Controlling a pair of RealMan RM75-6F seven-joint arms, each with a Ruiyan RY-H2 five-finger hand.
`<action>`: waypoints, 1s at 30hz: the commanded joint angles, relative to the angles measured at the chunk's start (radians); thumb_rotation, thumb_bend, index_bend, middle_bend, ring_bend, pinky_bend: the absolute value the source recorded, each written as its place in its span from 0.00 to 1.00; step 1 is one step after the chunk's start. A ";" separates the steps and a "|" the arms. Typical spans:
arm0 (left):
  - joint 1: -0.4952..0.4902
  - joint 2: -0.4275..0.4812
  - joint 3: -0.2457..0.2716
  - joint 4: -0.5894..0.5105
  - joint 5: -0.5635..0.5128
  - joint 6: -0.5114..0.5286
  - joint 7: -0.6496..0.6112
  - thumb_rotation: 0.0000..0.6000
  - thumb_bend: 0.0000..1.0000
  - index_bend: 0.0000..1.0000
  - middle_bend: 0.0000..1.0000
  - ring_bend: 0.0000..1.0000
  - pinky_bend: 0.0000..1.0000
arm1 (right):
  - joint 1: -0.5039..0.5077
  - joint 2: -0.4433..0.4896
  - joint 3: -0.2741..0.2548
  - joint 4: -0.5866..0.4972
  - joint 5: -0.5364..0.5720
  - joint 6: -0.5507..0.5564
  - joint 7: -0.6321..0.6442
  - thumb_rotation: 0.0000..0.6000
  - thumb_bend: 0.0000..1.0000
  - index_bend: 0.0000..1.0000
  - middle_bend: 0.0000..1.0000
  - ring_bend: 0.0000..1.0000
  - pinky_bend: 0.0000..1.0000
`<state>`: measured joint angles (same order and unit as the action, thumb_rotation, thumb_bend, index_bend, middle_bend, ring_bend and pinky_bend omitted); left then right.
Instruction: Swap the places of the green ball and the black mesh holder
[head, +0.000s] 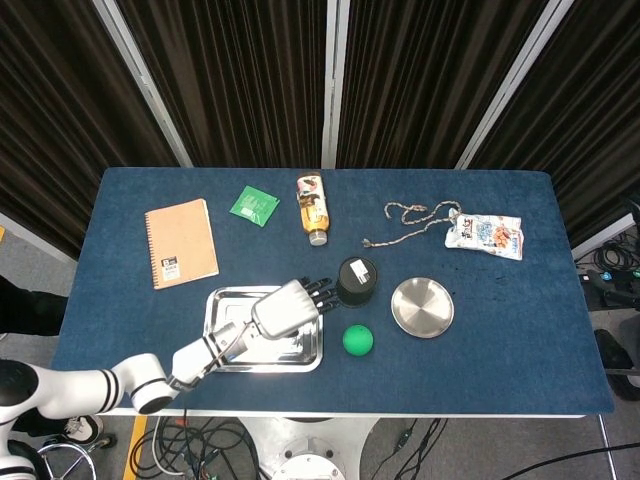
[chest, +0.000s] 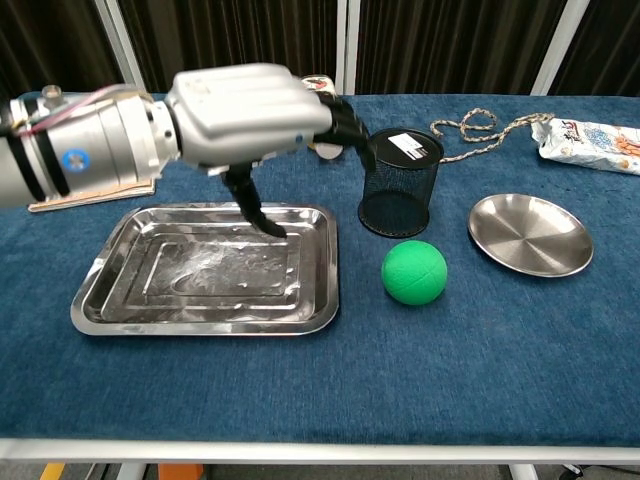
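From the head view, the left hand (head: 288, 306) hung over the upper right corner of the single steel tray (head: 232, 330), its fingers spread and holding nothing; the dark fingertips (head: 320, 291) reached toward the black mesh holder (head: 356, 280) at about three o'clock of the hand, and whether they touched its rim could not be told from above. The green ball (head: 358, 340) lay on the blue table (head: 520, 320) at about six o'clock of the holder, close to it but apart. One round steel plate (head: 421, 307) sat at three o'clock of the holder. Further back were one notebook (head: 180, 242), one green packet (head: 254, 205), one bottle (head: 313, 208) lying on its side, one rope (head: 412, 221) and one snack bag (head: 484, 236). The right hand did not show. In the chest view, the left hand (chest: 250, 115) hovered above the far part of the tray (chest: 120, 310), empty, with its thumb hanging down toward the tray and its fingers (chest: 345, 125) stretched toward the holder (chest: 400, 183), ending just beside the holder's near-left rim. The ball (chest: 414, 271) rested on the cloth just in front of the holder, between the tray and the plate (chest: 530, 235), touching neither. The snack bag (chest: 590, 140) and rope (chest: 480, 128) lay at the far right.
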<state>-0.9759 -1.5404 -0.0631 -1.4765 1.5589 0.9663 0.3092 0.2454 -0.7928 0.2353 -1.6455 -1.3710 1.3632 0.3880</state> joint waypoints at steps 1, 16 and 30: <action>-0.008 0.002 -0.048 0.027 -0.038 -0.004 -0.036 1.00 0.04 0.22 0.20 0.14 0.44 | -0.007 0.001 0.003 0.006 0.005 0.008 0.009 1.00 0.18 0.00 0.01 0.00 0.03; -0.150 -0.101 -0.187 0.177 -0.135 -0.180 -0.437 1.00 0.00 0.05 0.14 0.10 0.32 | 0.001 -0.001 0.040 -0.020 0.051 0.018 -0.012 1.00 0.18 0.00 0.01 0.00 0.03; -0.246 -0.226 -0.210 0.373 -0.169 -0.298 -0.659 1.00 0.00 0.02 0.06 0.03 0.23 | -0.013 -0.011 0.028 -0.007 0.025 0.030 -0.003 1.00 0.18 0.00 0.01 0.00 0.03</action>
<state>-1.2106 -1.7548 -0.2726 -1.1197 1.3868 0.6762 -0.3391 0.2321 -0.8028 0.2637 -1.6528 -1.3452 1.3934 0.3850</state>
